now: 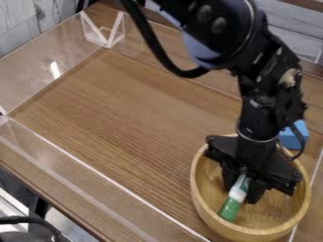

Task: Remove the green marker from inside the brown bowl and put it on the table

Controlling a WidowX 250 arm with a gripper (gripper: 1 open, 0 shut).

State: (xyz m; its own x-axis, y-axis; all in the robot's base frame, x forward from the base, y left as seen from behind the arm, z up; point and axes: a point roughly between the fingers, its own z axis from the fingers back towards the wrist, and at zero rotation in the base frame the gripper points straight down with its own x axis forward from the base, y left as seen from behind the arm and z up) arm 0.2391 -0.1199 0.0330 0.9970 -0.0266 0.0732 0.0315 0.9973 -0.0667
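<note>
Gripper (254, 181) clamped on the green marker (236, 201) inside the brown bowl (210, 205): likely light, rigid, slippery barrel, best held mid-length.

looks like a lab: robot arm (214, 38) over wood table (113, 104) w/ clear acrylic walls (38, 66) (test pen).

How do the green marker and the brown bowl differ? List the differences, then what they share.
The green marker is a slim stick; the brown bowl is wide, round and shallow.
The marker is white with green; the bowl is light tan wood.
The marker lies inside the bowl, clamped by the gripper; the bowl rests on the table, ungripped.
Both sit at the table's near right corner.
</note>
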